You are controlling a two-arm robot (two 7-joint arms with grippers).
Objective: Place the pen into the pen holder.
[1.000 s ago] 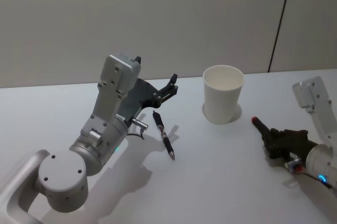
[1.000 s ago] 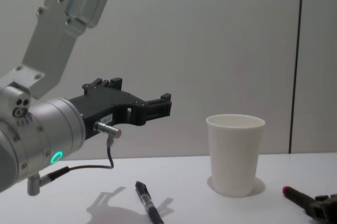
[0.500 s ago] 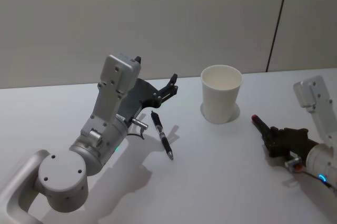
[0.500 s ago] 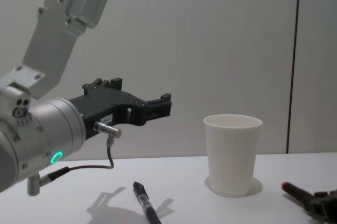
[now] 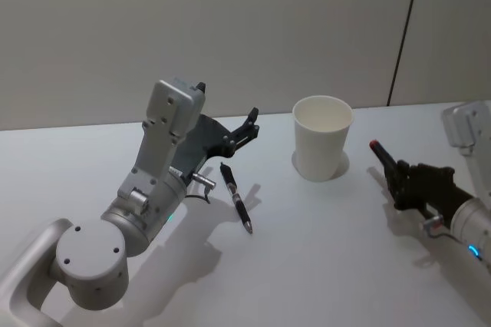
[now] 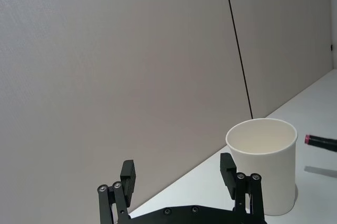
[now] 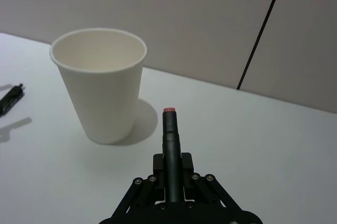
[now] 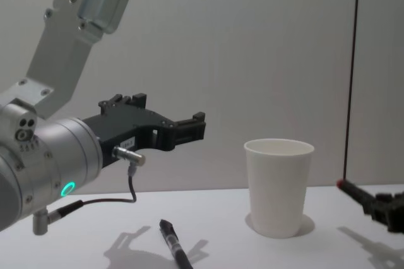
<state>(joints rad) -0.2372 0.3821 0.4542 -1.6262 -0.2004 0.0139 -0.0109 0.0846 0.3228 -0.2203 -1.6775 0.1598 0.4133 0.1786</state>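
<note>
White tabletop [image 5: 307, 273] met a plain wall. Nearer the white paper cup [image 5: 322, 141], the right claw [image 7: 169, 174] was clamped on a red-tipped pen [image 7: 169, 140], its long axis aimed just right of the cup. The left claw [image 5: 247, 129] hung open above a second, black pen [image 5: 236, 196] lying flat.

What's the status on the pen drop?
Right gripper shut on red-tipped pen, off the table, right of the paper cup. Left gripper open, hovering near a second pen lying flat. Cup upright, empty, nothing blocking.
</note>
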